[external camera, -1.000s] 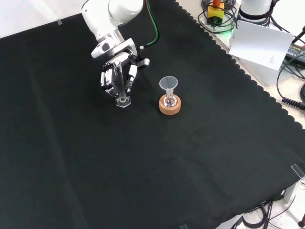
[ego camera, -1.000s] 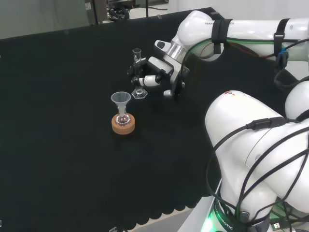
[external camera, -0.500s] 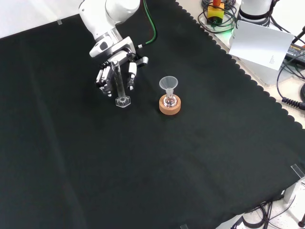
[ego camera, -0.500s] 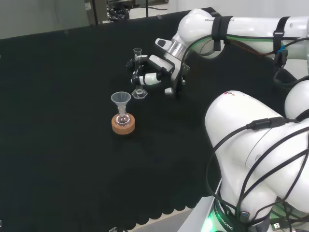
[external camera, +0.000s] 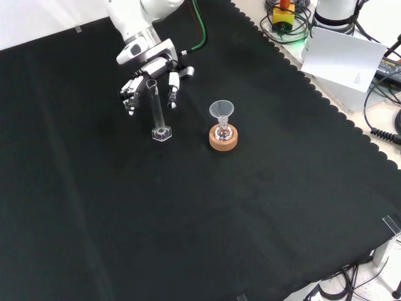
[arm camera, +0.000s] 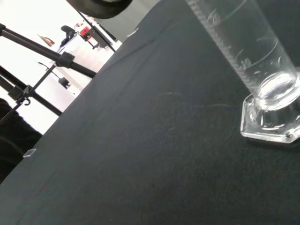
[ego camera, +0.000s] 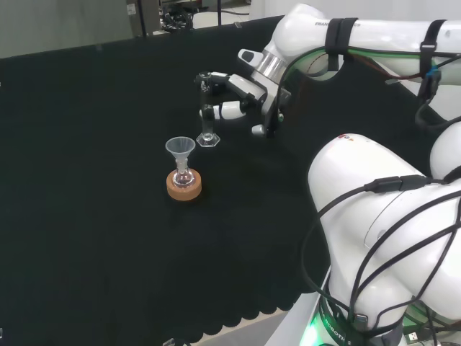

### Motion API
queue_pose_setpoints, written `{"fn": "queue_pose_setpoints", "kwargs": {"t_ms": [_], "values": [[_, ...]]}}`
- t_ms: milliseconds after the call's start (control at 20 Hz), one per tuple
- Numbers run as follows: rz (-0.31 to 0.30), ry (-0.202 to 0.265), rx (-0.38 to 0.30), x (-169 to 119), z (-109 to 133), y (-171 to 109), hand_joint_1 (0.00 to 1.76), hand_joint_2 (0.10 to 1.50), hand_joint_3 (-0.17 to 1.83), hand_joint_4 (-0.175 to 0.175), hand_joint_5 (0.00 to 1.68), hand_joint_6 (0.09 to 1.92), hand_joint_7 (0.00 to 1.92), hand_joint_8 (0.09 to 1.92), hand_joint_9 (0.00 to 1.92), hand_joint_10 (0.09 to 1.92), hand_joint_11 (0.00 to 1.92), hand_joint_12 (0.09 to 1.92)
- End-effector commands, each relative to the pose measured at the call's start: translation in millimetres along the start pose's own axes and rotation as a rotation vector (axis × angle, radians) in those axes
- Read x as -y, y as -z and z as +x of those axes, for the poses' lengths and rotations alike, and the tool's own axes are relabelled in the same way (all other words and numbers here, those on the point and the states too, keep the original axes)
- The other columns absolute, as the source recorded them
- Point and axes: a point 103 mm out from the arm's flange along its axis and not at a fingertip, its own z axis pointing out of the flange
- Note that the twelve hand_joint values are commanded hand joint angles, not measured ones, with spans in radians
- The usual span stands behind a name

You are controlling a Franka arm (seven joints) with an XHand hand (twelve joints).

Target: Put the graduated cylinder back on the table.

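The clear graduated cylinder (ego camera: 208,115) (external camera: 156,113) stands upright on the black cloth on its hexagonal foot (arm camera: 271,123). The hand (ego camera: 234,97) (external camera: 150,78) hovers beside its upper part, fingers spread and straight, open and apart from the glass. In the front view the fingertips (external camera: 171,99) hang on either side of the cylinder's upper part without touching it.
A clear funnel (ego camera: 180,148) (external camera: 221,110) sits in a small flask on a cork ring (ego camera: 184,185) (external camera: 223,140) close to the cylinder. The arm's white links (ego camera: 382,238) stand at the right of the head view. Black cloth stretches around.
The fingers have uncurled and let go of the cylinder, which now stands alone. The hand has lifted and drawn back from it.
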Motion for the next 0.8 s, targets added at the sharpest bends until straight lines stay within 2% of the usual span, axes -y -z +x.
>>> {"fn": "queue_pose_setpoints", "kwargs": {"t_ms": [50,500,800], "values": [[-0.034,-0.042,0.073,23,8,36,0.76,0.89,-0.17,-0.061,0.34,0.23,0.13,0.7,0.62,0.09,0.13,1.41],[-0.103,-0.111,0.188,57,43,97,0.74,0.89,-0.17,-0.063,0.33,0.16,0.06,0.69,0.57,0.09,0.06,1.42],[-0.134,-0.133,0.273,78,78,126,0.74,0.9,-0.17,-0.064,0.34,0.14,0.05,0.69,0.57,0.09,0.05,1.43]]}}
